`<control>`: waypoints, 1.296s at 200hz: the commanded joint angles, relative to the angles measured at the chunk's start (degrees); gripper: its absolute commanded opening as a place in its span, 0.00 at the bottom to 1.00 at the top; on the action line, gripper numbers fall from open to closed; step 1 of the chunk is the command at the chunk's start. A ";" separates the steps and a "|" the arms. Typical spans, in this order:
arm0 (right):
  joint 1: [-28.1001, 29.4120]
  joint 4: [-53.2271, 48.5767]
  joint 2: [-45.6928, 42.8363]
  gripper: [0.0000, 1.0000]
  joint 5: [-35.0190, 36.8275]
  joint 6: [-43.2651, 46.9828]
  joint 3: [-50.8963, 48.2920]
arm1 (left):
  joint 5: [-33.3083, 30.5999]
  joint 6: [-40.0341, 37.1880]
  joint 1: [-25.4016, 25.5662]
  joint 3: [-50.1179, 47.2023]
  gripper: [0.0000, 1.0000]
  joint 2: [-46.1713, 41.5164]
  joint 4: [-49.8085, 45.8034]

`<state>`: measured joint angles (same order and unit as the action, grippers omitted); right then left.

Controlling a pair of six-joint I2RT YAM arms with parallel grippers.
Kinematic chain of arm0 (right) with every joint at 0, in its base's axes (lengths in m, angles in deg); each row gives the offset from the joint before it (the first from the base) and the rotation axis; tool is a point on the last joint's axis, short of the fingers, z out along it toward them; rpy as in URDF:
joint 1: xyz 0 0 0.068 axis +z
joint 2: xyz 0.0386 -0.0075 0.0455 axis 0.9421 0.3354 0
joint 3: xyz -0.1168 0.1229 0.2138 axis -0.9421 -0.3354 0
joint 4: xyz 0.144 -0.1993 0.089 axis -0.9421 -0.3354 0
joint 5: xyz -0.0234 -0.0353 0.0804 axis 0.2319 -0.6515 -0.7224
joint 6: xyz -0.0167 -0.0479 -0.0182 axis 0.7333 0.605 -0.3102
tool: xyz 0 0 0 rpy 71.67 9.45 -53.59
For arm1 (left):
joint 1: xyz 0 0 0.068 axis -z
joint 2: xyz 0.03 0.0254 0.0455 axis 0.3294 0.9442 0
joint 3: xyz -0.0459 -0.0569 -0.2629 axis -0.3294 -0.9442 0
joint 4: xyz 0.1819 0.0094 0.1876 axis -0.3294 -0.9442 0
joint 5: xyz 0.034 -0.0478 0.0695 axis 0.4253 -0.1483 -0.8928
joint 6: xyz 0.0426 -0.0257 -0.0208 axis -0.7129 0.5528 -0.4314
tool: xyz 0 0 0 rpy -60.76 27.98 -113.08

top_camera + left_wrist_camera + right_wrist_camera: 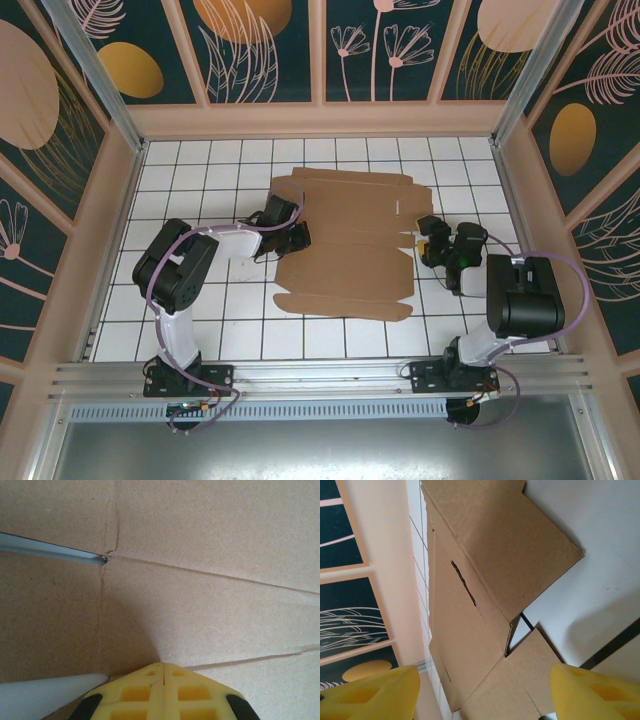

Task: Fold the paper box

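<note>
Here, paper box (345, 245) lies under left gripper (298, 238) (seemingly touching).

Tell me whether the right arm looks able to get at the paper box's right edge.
Probably yes. The right gripper is open and close beside the right flaps of the paper box, facing them in its wrist view, and nothing stands between them.

The paper box (350, 260) is plain brown cardboard, matt and finely fibrous. The table (200, 190) is smooth white tile. The left gripper (163, 669) and right gripper (482, 692) have smooth yellow plastic fingers. The rail (320, 378) along the table's near edge is pale metal.
</note>
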<state>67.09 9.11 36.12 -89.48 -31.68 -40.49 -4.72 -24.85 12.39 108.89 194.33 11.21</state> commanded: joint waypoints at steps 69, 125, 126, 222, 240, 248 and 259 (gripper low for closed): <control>1.37 33.20 14.51 0.55 7.70 -9.90 -2.00 | -4.22 -2.07 -0.19 0.10 0.00 2.99 -5.53; 1.74 48.49 21.68 0.30 11.71 -11.66 -4.56 | -4.66 -2.16 -0.27 0.01 0.00 3.28 -5.70; 1.74 48.63 21.73 0.30 11.76 -11.64 -4.60 | -4.67 -2.16 -0.25 0.01 0.00 3.32 -5.70; 0.60 34.29 16.67 0.47 6.35 -10.03 -6.46 | -5.63 -2.20 -0.71 -0.34 0.00 2.31 -5.88; 1.32 17.93 9.02 0.51 6.79 -5.14 -4.79 | -5.57 -2.31 -0.69 -0.08 0.00 2.28 -6.04; 1.51 11.53 6.43 0.52 7.55 -2.64 -3.50 | -5.57 -2.33 -0.70 -0.03 0.00 2.34 -6.06; 1.38 4.56 4.59 0.54 8.26 0.15 -1.35 | -5.63 -2.34 -0.77 0.14 0.00 2.40 -6.06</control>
<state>68.14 34.21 46.31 -81.85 -38.67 -45.45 -6.67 -25.94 12.39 109.50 194.65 10.72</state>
